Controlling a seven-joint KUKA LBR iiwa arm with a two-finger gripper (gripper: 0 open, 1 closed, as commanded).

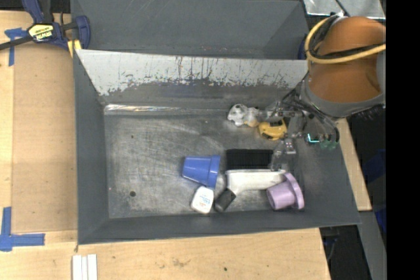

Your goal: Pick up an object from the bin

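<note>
My gripper (285, 149) hangs low at the right side of the bin, under the arm's orange cover. Just left of it lies a small yellow thing (272, 130), and a crumpled white thing (241, 115) sits a little further left. Below the gripper lie a black rectangular block (248, 158) and a flat white piece (253, 179). A purple cup (285, 195) lies on its side near the front right corner. I see nothing held in the gripper.
A blue cup (201, 169) lies on its side near the bin's middle front. A small white bottle (203, 200) and a small black piece (224, 200) lie beside it. The left half of the floor is bare metal.
</note>
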